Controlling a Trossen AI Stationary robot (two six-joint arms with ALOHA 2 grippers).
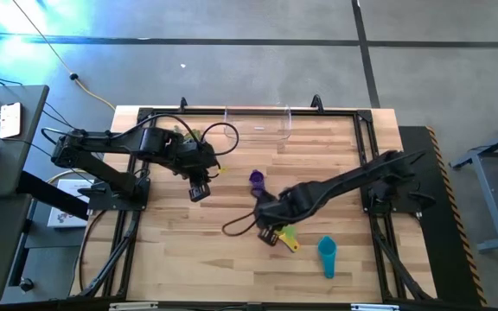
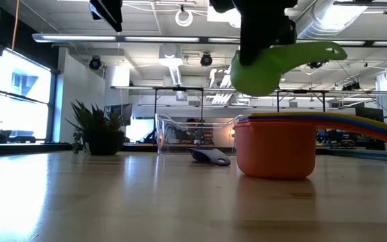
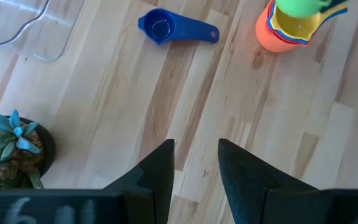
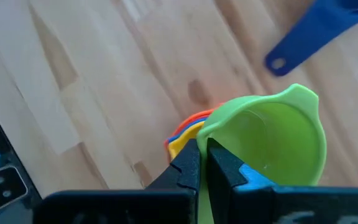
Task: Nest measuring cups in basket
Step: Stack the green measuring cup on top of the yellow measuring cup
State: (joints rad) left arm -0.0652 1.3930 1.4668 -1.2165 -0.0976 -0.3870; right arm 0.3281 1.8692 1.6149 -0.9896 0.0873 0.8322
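Green measuring cup [image 4: 272, 140]: a bright scoop with a pouring lip, held in the air just above the stack of nested cups [image 2: 277, 151], tilted, bowl open toward the wrist camera. Stack: orange cup at the bottom, standing on the table, with red, yellow and blue rims layered inside and handles fanning out to one side. Purple cup [image 1: 256, 179] lying alone near the table's middle, between the stack and the basket. Teal cup [image 1: 328, 253] lying apart toward the near edge, handle pointing away from the basket. Clear basket [image 1: 259, 123] at the far edge of the table, well apart from the stack, nothing visible inside it.

Right gripper [image 4: 202, 163]: pinched tight on the green cup's handle, fingers almost touching; arm stretched low across the table from the right side to the stack. Left gripper [image 3: 194, 163]: hanging above bare wood left of centre, fingers a narrow gap apart, holding nothing; arm folded in from the left edge.

Light wooden tabletop [image 1: 180, 250] in a black frame. Small potted plant [image 3: 8, 149] close beside the left gripper. Beyond the table: bright windows, ceiling ducts and lamps.
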